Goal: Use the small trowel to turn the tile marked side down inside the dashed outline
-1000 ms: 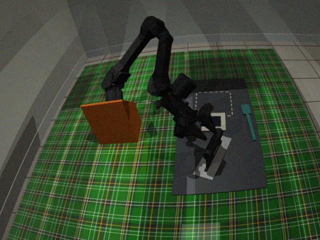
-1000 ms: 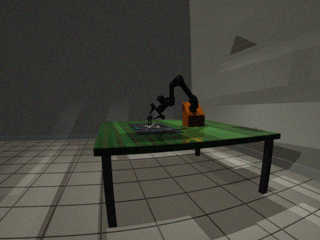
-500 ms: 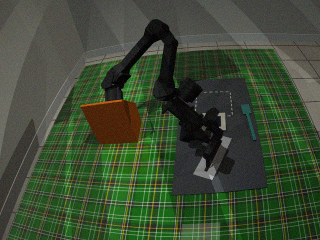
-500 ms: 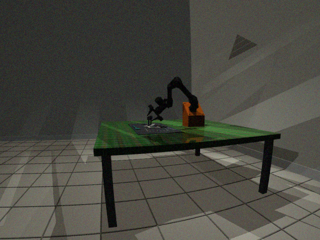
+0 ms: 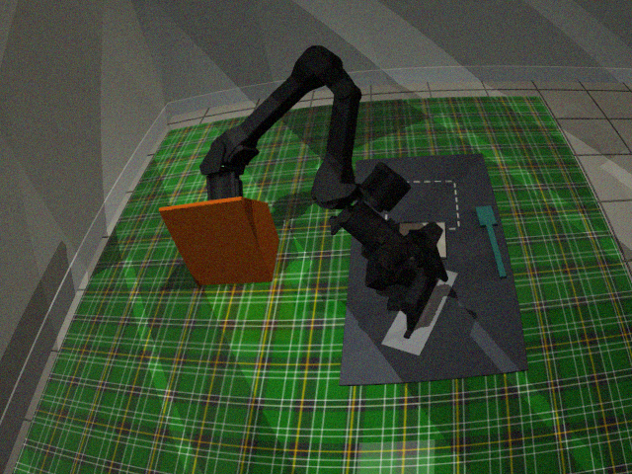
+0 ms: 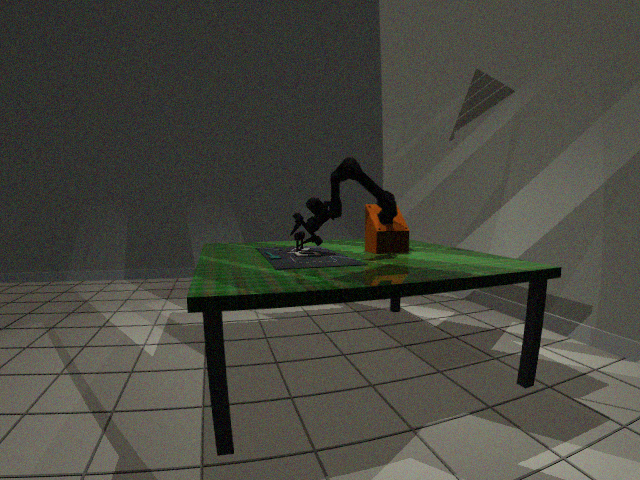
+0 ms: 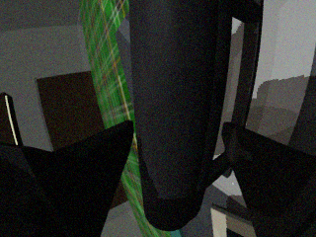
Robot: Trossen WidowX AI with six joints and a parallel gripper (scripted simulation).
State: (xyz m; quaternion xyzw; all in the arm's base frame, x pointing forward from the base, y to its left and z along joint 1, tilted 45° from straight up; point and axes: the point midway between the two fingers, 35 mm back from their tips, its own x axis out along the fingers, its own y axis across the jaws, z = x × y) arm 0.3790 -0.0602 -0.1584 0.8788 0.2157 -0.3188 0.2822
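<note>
A trowel with a thick black handle (image 5: 412,325) (image 7: 178,64) and a flat light-grey blade (image 5: 403,341) (image 7: 288,30) lies on the dark mat (image 5: 490,331) (image 6: 289,264), handle up. My gripper (image 5: 419,294) (image 6: 305,237) (image 7: 178,127) is open, low over the trowel, with its fingers either side of the handle in the wrist view. Contact cannot be told. The tile (image 5: 442,247) (image 7: 218,220) lies flat on the mat behind the blade; its cream border shows, and its middle is mostly hidden by the gripper. It lies at the near edge of the dashed outline (image 5: 452,181), mostly outside it.
A thin teal spatula-like tool (image 5: 494,239) lies on the mat's right side. The orange base block (image 5: 219,245) (image 6: 376,227) carries the arm at the left in the top view. The arm hides part of the dashed outline. The table top (image 5: 229,356) (image 6: 237,273) has green plaid.
</note>
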